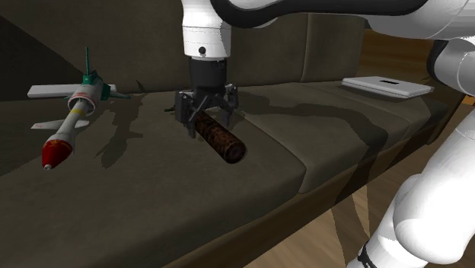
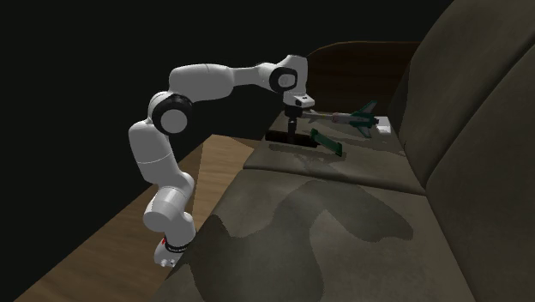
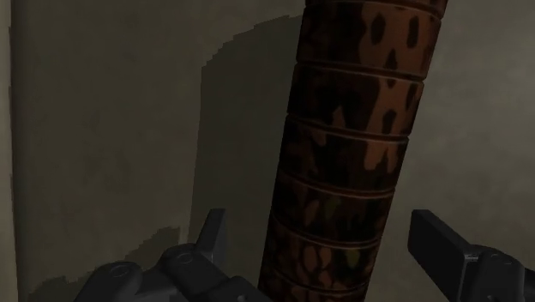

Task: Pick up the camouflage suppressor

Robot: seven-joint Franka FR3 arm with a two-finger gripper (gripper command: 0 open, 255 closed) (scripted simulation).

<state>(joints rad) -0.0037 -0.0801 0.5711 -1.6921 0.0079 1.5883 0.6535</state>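
Starting with the camouflage suppressor [image 1: 221,139]: lying flat on the sofa seat [image 1: 152,205], sitting with its middle right between the fingers [image 3: 441,249] of the tool [image 1: 204,120] and sticking out from under it. Tool-wise: hanging released over it, fingers spread to either side of the tube and not touching it yet. Guessing at the good way of doing this: sinking slightly lower, catching the round at its widest, then closing square across the axis. Gripping near the middle, probably risking little droop on the lift, but squeezing firmly and rising slowly. Looking like a hard ribbed cylinder, ringed with shallow grooves, dark with brown-orange blotches; likely rolling on that dull, soft-looking seat if nudged. Resting on the seat too: a red-nosed model jet [image 1: 72,122] well off to one side of the tool, a flat white slab [image 1: 387,85] far off to the other.
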